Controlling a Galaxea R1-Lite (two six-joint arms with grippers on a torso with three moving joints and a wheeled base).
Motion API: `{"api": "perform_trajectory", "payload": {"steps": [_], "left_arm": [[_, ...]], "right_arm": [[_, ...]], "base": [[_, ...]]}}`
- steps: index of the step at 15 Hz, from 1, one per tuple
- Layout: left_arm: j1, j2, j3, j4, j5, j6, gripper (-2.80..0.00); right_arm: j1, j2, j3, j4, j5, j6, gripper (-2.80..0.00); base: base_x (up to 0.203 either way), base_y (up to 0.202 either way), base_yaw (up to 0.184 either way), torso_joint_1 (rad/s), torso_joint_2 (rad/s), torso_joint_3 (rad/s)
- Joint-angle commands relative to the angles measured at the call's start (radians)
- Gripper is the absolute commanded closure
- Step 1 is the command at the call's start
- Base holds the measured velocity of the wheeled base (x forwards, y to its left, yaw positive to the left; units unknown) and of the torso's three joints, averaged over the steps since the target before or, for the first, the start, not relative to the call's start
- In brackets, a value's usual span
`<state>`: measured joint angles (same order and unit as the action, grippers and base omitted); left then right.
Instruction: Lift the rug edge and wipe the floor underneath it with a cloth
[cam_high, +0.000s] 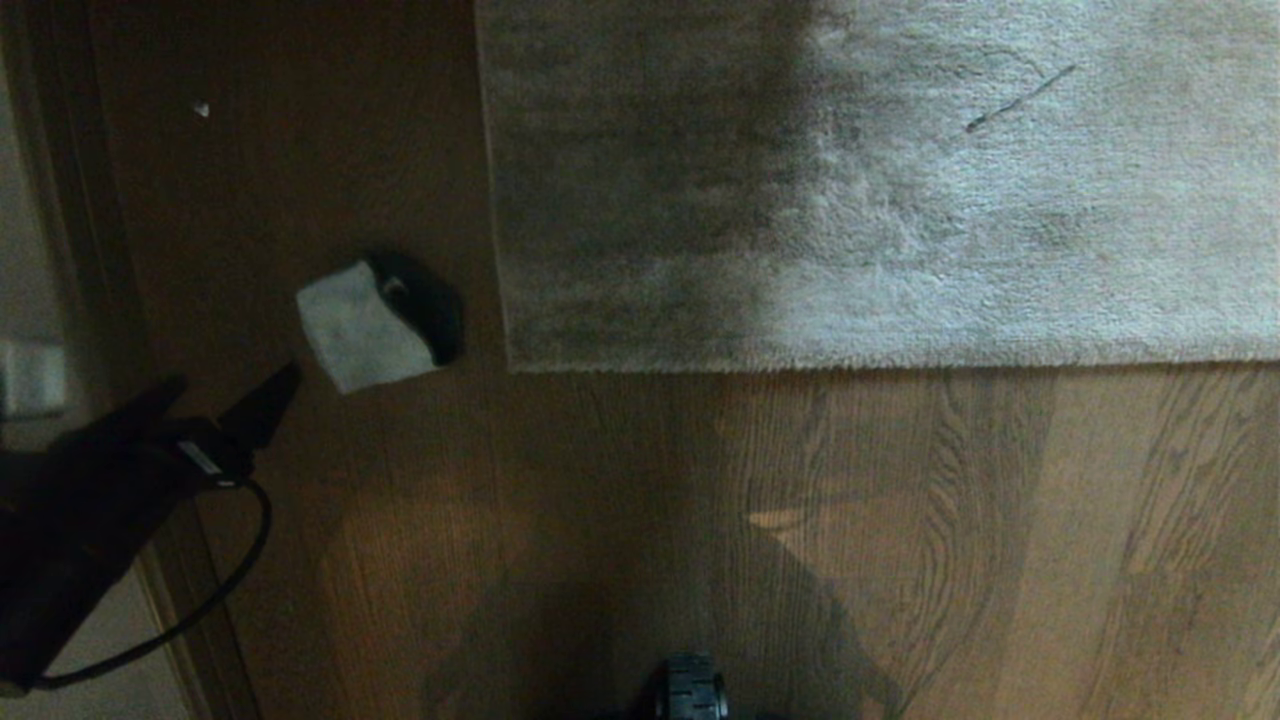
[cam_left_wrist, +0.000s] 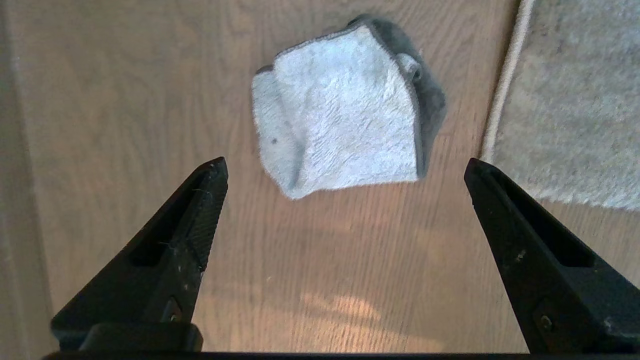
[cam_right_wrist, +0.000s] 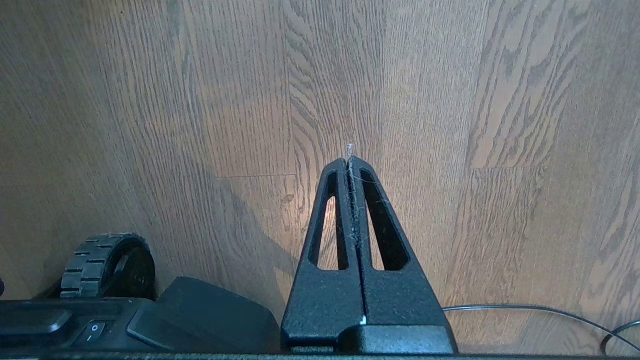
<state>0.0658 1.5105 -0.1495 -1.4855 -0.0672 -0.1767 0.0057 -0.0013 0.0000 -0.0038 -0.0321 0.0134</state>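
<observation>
The cloth (cam_high: 360, 330), small and pale grey, lies crumpled on the brown wood floor (cam_high: 700, 500), just left of the rug's near corner. The rug edge (cam_high: 850, 366) lies flat on the floor, with its square corner (cam_high: 511, 368) close to the cloth. My left gripper (cam_high: 230, 385) hovers open, a short way nearer to me than the cloth. In the left wrist view the cloth (cam_left_wrist: 345, 120) sits beyond my left gripper (cam_left_wrist: 346, 161), whose wide jaws hold nothing, with the rug edge (cam_left_wrist: 500, 100) to one side. My right gripper (cam_right_wrist: 348, 160) hangs shut and empty over bare floor (cam_right_wrist: 200, 100).
A skirting board and wall (cam_high: 60, 250) run along the far left, with a black cable (cam_high: 240, 560) looping from my left arm. My base's wheel (cam_high: 690, 690) (cam_right_wrist: 105, 265) is at the near edge. A dark thin streak (cam_high: 1020, 98) lies on the rug.
</observation>
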Motion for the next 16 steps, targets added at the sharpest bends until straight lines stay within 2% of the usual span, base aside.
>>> {"api": "perform_trajectory", "payload": {"steps": [1, 2, 3, 10, 14, 16], "left_arm": [[0.016, -0.032, 0.02, -0.009, 0.0, 0.002, -2.8], [0.02, -0.035, 0.024, -0.008, 0.0, 0.002, -2.8], [0.024, -0.037, 0.028, -0.009, 0.0, 0.002, 0.0], [0.032, -0.088, 0.06, -0.003, -0.001, 0.003, 0.0], [0.031, -0.154, 0.082, 0.073, -0.001, 0.004, 0.0], [0.029, -0.186, 0.096, 0.114, -0.004, 0.04, 0.0]], "right_arm": [[0.0, 0.001, 0.0, -0.001, 0.0, 0.0, 0.0], [0.0, 0.001, 0.0, -0.001, 0.0, 0.0, 0.0], [0.0, 0.001, 0.0, -0.001, 0.0, 0.0, 0.0], [0.0, 0.001, 0.0, -0.001, 0.0, 0.0, 0.0], [0.0, 0.001, 0.0, -0.001, 0.0, 0.0, 0.0], [0.0, 0.001, 0.0, -0.001, 0.0, 0.0, 0.0]], "base": [[0.0, 0.0, 0.0, 0.0, 0.0, 0.0], [0.0, 0.0, 0.0, 0.0, 0.0, 0.0], [0.0, 0.0, 0.0, 0.0, 0.0, 0.0], [0.0, 0.0, 0.0, 0.0, 0.0, 0.0], [0.0, 0.0, 0.0, 0.0, 0.0, 0.0], [0.0, 0.0, 0.0, 0.0, 0.0, 0.0]]}}
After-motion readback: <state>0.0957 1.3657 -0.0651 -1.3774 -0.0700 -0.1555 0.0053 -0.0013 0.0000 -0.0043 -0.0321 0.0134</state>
